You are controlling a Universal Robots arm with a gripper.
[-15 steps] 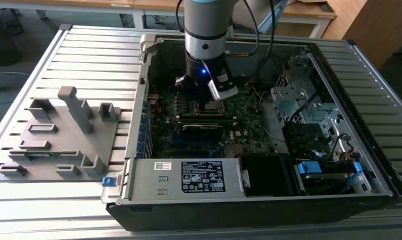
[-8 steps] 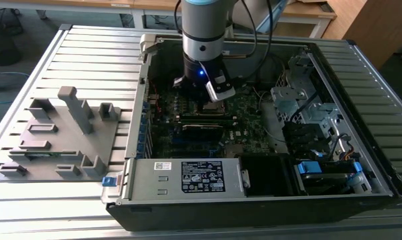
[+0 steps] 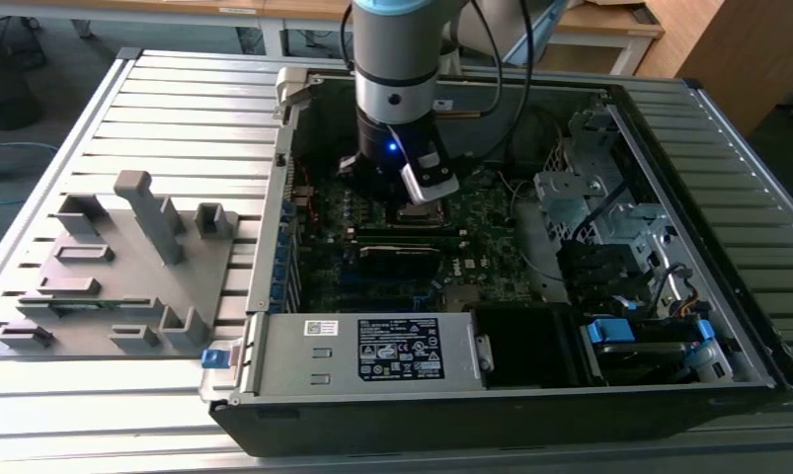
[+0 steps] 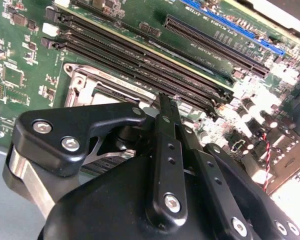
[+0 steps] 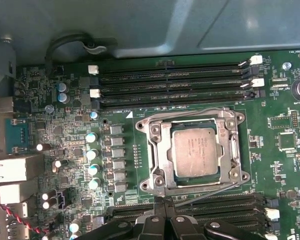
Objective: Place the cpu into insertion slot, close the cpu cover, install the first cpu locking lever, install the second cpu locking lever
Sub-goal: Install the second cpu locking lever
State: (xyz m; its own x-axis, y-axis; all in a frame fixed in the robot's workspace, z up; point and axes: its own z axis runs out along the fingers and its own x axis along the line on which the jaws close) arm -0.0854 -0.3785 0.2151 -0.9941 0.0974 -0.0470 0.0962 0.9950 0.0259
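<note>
Fingers (image 5: 166,204) just beside cpu (image 5: 196,150), at the edge of cpu cover (image 5: 159,145).

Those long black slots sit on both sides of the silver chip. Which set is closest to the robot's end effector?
The bank of long black memory slots right at the end effector, in the first wrist view. The other bank lies across the square silver-grey cpu.

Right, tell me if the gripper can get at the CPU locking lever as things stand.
Probably yes. In the first wrist view the gripper sits right beside the socket, the thin wire locking lever lies along the near edge of the cpu cover, and nothing stands between.
</note>
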